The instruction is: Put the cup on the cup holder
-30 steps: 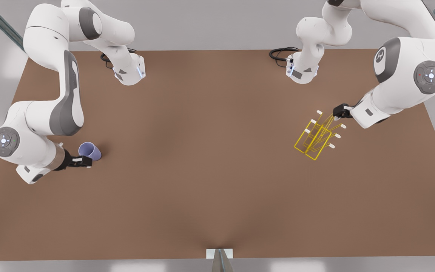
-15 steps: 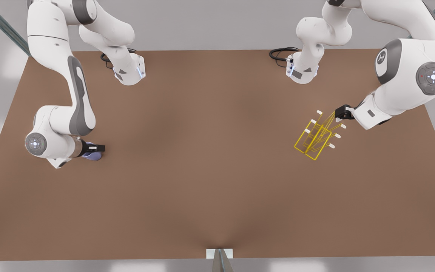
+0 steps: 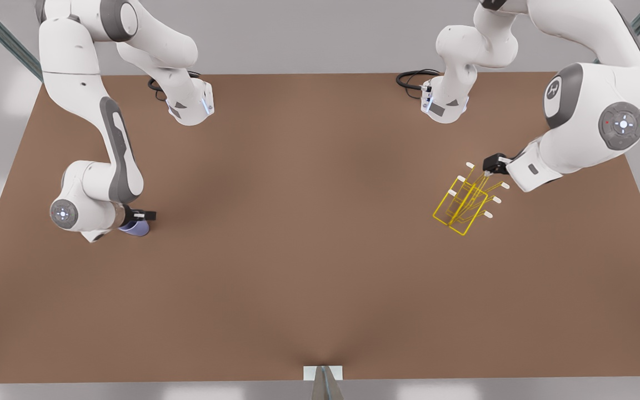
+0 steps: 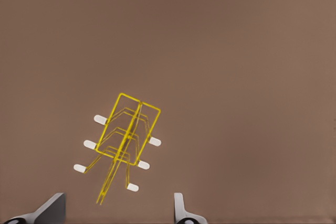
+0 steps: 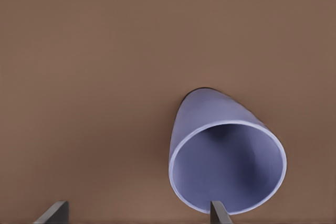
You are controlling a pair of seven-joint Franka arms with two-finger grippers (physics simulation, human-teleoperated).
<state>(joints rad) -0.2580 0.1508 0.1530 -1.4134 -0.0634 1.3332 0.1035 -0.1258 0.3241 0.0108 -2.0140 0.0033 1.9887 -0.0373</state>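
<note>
Moved: right gripper (image 3: 143, 215) slid over the cup (image 3: 133, 227), fingers wide.
Left gripper (image 3: 491, 166): spread above the cup holder (image 3: 463, 203).
Right wrist view: cup (image 5: 226, 156) stands hollow, smooth, near one table (image 3: 320, 233) side edge.
Holder: thin yellow wire, near the opposite edge.

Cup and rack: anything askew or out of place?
The cup stands upright on the table, mouth toward the open right pincer above it. The cup holder stands apart at the front view's right, with the open left pincer over it.
</note>
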